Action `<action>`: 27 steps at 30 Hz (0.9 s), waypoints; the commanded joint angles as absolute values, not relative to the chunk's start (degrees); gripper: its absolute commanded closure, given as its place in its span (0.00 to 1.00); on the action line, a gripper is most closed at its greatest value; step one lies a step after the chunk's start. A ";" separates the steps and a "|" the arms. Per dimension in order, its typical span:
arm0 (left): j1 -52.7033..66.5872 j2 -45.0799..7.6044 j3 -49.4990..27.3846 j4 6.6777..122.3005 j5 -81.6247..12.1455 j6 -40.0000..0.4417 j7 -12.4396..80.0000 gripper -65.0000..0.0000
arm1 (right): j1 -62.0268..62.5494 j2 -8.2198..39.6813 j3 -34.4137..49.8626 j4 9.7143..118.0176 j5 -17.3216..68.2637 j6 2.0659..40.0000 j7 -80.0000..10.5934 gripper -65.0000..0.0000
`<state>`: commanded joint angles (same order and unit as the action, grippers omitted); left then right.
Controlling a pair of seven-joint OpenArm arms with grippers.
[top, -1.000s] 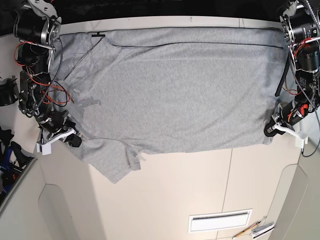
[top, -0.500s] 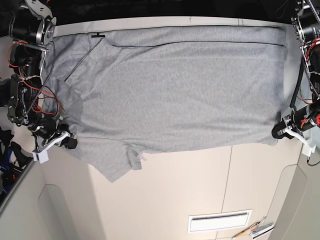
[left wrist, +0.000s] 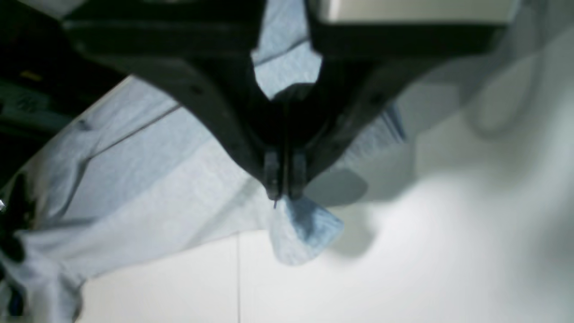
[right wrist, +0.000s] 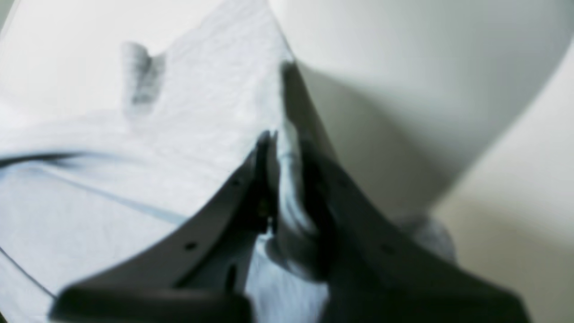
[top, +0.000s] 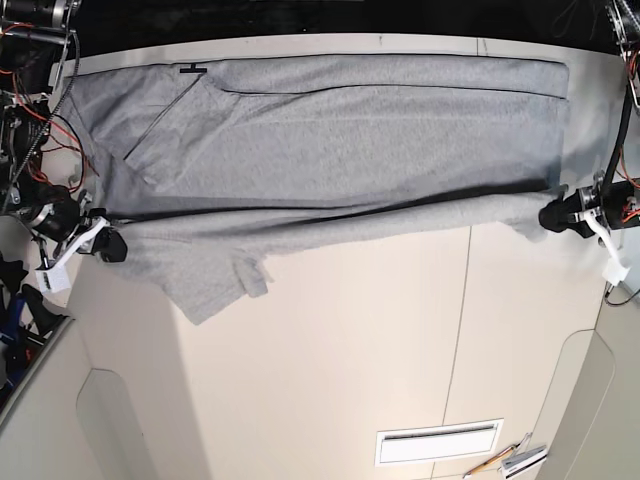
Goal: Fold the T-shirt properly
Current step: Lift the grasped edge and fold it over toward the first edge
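T-shirt (top: 330, 130) fabric lies spread wide across the pale table (top: 400, 350), its far edge along the table's back, and compared with a second ago its near edge has risen off the surface and drawn tight between the two arms, with a dark shadow line now running beneath it.

At the left of the base view, the right gripper (top: 108, 247) has its fingers closed on the shirt's near corner beside the sleeve (top: 215, 285), which hangs loose below the raised edge; the right wrist view shows cloth pinched between the closed fingers (right wrist: 264, 179). This gripper has moved up and outward from where it stood.

At the right of the base view, the left gripper (top: 552, 214) is likewise clamped on the hem corner, a small tuft of fabric poking out past its fingertips (left wrist: 273, 179) in the wrist view. It too has travelled toward the far side.

Judging by this, the lengthwise fold has begun: the lifted edge is probably about to be carried over the body toward the far edge.
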<state>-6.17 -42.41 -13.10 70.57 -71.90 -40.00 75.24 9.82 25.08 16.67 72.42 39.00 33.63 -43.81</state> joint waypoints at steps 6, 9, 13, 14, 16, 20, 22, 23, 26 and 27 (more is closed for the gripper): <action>0.75 -43.35 -13.10 77.78 -72.66 -40.00 76.58 1.00 | 2.15 25.06 17.96 79.09 39.64 33.63 -43.99 1.00; 2.59 -43.53 -13.10 79.24 -72.64 -40.00 76.58 1.00 | -0.82 25.06 18.83 81.67 39.70 33.63 -44.01 1.00; 3.86 -44.05 -13.13 79.50 -72.64 -40.00 77.19 1.00 | -4.27 25.06 21.08 83.70 40.47 33.63 -44.53 1.00; 3.88 -44.10 -13.13 79.50 -72.64 -40.00 77.23 1.00 | -4.67 25.04 21.65 83.81 41.25 33.65 -45.34 1.00; 4.01 -44.34 -13.13 79.50 -72.66 -40.00 77.43 1.00 | -5.21 25.06 22.55 83.81 42.48 33.65 -46.96 1.00; 5.02 -45.45 -13.13 79.50 -72.93 -40.00 78.48 1.00 | -7.44 25.04 23.97 83.81 42.92 33.65 -46.94 1.00; 5.89 -46.26 -13.13 79.50 -74.63 -40.00 79.66 1.00 | -8.69 25.04 24.12 83.81 42.89 33.67 -46.92 1.00; 6.15 -46.48 -13.13 79.50 -75.40 -40.00 80.00 1.00 | -9.32 25.04 24.10 83.81 42.89 33.67 -46.72 1.00; 7.03 -46.68 -13.13 79.50 -76.09 -40.00 80.00 1.00 | -10.55 24.99 24.10 83.79 42.83 33.65 -46.35 1.00; 7.14 -46.68 -13.10 79.50 -76.16 -40.00 80.00 1.00 | -10.90 25.02 24.10 83.79 42.89 33.65 -46.30 1.00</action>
